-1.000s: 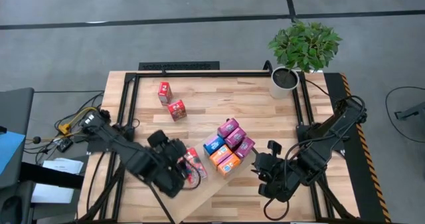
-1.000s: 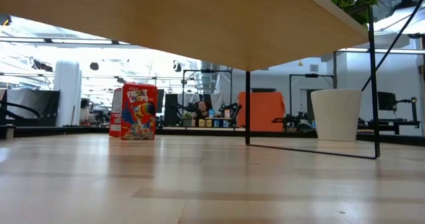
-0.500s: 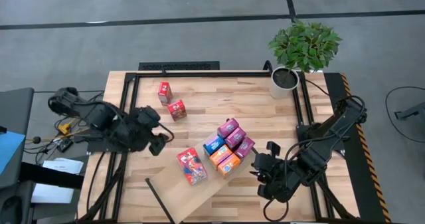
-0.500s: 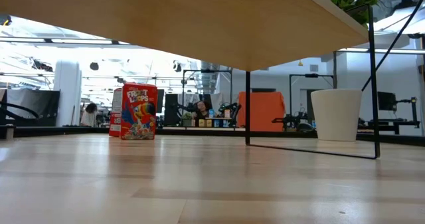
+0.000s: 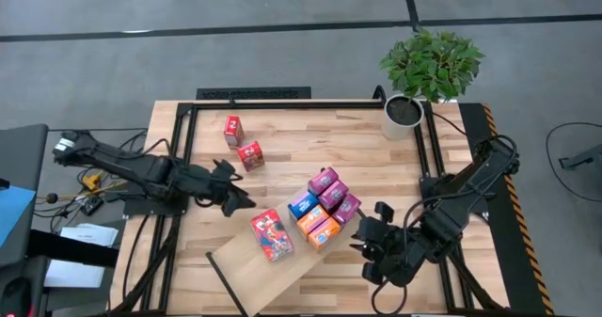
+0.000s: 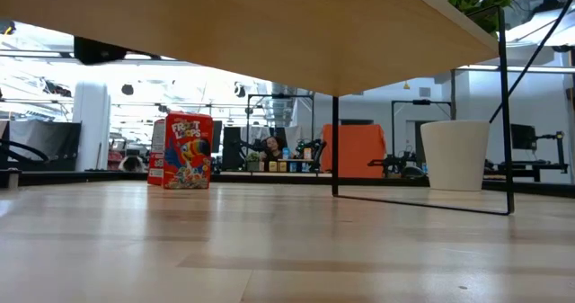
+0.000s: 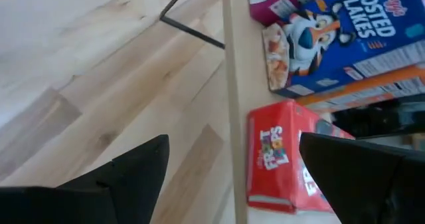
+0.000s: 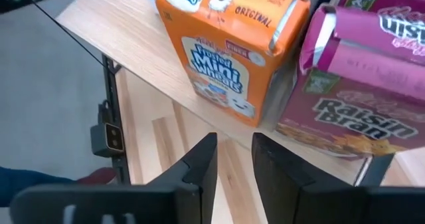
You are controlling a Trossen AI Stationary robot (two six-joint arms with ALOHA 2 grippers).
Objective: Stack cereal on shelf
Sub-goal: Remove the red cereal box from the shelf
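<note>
The shelf (image 5: 235, 261) is a pale board standing slantwise on thin black legs (image 6: 334, 146) above the tabletop. On it lie a red cereal box (image 5: 271, 235) and a tight cluster of blue, orange and magenta boxes (image 5: 324, 209). Two more red boxes (image 5: 232, 129) (image 5: 250, 154) stand on the table farther back. My left gripper (image 5: 232, 195) is open and hovers off the shelf's left end, the red box (image 7: 285, 157) ahead of it. My right gripper (image 5: 362, 237) waits by the shelf's right end, fingers a narrow gap apart, facing the orange box (image 8: 229, 44).
A potted plant in a white pot (image 5: 404, 115) stands at the table's far right corner. Black frame rails (image 5: 282, 103) run along the table's edges. Bare tabletop lies between the far red boxes and the shelf. The low view looks under the shelf board (image 6: 269, 33).
My left gripper has drawn back from the red box on the shelf, toward the table's left and far side, with the arm now stretched out low. The red box stays lying on the shelf. The right arm has kept still.
</note>
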